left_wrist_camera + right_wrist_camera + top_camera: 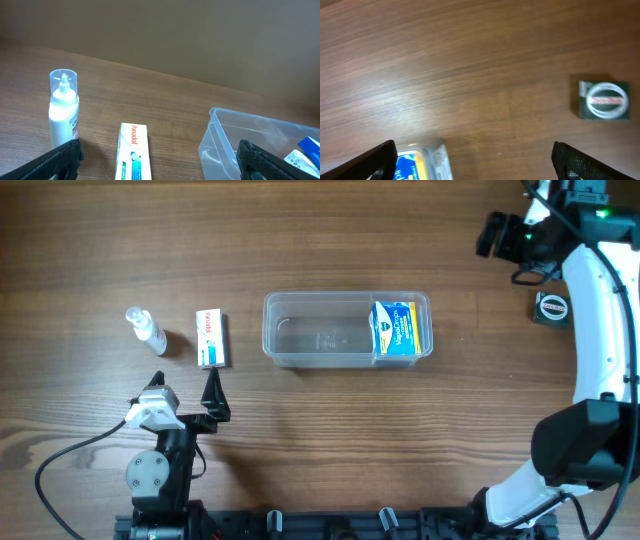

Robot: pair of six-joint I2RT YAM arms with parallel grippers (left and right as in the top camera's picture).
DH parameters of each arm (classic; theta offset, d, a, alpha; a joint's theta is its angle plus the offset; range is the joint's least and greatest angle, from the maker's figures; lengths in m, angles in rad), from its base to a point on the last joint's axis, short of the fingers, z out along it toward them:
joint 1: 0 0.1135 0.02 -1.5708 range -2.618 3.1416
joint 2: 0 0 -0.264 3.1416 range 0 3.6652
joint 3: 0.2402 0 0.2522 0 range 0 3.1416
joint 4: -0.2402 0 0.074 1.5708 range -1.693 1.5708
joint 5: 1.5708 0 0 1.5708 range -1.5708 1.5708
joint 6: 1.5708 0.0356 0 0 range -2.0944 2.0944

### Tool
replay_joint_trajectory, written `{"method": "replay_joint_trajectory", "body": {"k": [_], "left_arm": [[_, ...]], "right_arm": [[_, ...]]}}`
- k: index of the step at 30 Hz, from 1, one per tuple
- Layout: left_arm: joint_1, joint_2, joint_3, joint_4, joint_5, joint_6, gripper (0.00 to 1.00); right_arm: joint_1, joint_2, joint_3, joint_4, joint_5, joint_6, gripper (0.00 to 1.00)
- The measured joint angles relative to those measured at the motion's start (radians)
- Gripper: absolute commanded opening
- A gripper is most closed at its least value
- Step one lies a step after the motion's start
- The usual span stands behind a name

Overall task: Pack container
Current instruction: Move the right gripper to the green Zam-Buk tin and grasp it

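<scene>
Left pincer (159,152) and right pincer (474,156) both spread empty; grabbing the box (133,150) risks toppling the nearby bottle (63,112).

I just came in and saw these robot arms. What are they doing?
They're packing a clear container. A blue box is already inside it, at one end. A white Panadol box and a little spray bottle wait on the table, just beyond the left claw, which is open. The right claw is open too, holding nothing, near a small green tin.
</scene>
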Motion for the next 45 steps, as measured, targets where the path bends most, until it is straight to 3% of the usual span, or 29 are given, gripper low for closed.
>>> {"method": "replay_joint_trajectory", "body": {"k": [4, 12, 24, 45], "left_arm": [[0.000, 0.000, 0.000, 0.000, 0.000, 0.000, 1.00], [0.000, 0.000, 0.000, 0.000, 0.000, 0.000, 1.00], [0.000, 0.000, 0.000, 0.000, 0.000, 0.000, 1.00], [0.000, 0.000, 0.000, 0.000, 0.000, 0.000, 1.00]], "right_arm": [[0.012, 0.000, 0.000, 0.034, 0.117, -0.050, 1.00], [-0.288, 0.031, -0.004, 0.044, 0.187, -0.144, 1.00], [-0.327, 0.286, -0.037, 0.148, 0.138, -0.426, 1.00], [-0.368, 0.401, -0.038, 0.196, 0.040, -0.396, 0.99]]}}
